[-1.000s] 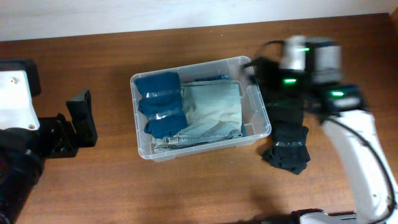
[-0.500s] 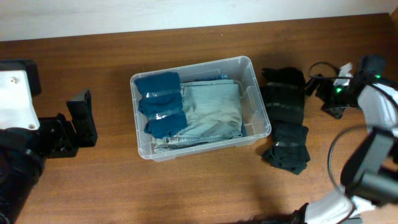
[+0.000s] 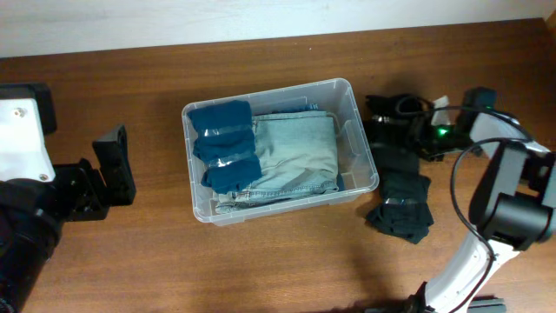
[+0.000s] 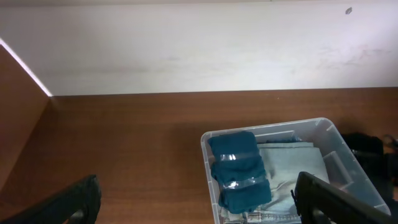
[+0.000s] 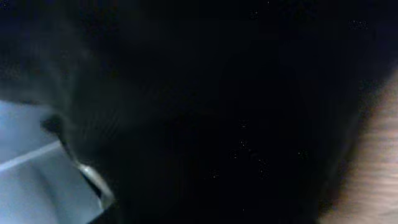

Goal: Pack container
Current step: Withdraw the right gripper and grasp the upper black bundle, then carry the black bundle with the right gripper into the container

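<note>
Container, large clear plastic rectangular tub with rounded corners (image 3: 261, 93): stands at the middle of the brown wooden counter (image 3: 261, 261).

- Left gripper (image 3: 120, 165): black, at 9 o'clock of the tub and well apart from it. Jaws spread wide and holding nothing.
- Teal folded cloth banded with clear tape (image 3: 224, 143): fills the tub's 9 o'clock end.
- Pale blue folded denim (image 3: 295, 152): lies beside the teal cloth, reaching toward 3 o'clock. A narrow strip by the far wall is bare.
- Black folded garment (image 3: 401, 187): on the counter just outside the tub at 3 o'clock, not yet packed.
- Right gripper (image 3: 415, 130): down at the garment's 12 o'clock end. Its wrist view is almost wholly dark fabric, so whether the jaws are spread or clenched cannot be told.

Step in hand, by judgement: collecting the black garment. The next move calls for a firm pinch across the fold. A lift above the rim would follow, then a carry toward 9 o'clock into the bare strip or onto the denim.
</note>
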You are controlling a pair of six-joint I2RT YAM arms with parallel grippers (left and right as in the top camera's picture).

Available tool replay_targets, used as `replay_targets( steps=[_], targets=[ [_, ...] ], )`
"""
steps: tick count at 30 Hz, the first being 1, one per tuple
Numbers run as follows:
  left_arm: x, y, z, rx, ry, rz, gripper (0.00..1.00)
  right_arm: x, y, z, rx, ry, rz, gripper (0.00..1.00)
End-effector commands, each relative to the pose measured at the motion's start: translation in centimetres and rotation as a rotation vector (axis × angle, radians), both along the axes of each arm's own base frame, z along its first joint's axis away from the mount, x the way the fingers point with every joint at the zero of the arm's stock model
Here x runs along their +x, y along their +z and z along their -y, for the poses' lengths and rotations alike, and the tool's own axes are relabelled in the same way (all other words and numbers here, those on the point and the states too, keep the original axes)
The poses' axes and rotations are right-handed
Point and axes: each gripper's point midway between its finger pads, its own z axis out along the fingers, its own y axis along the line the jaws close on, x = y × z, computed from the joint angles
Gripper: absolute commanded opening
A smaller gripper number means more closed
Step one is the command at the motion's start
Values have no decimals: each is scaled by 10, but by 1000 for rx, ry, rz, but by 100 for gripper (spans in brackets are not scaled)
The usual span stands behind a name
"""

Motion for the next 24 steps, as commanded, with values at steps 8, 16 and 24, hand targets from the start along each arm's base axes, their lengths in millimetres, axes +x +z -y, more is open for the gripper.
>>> replay_targets(
  steps=[8,16,24],
  targets=[
    [-1,2,-3,-10,18,8,99,-18,72,-13,-113,37,52,20],
    [-1,2,-3,-10,18,8,99,-53,251,-50,-261,71,522,21],
    [-1,2,-3,-10,18,8,99,-69,287,-146,-95,239,627,20]
  ],
)
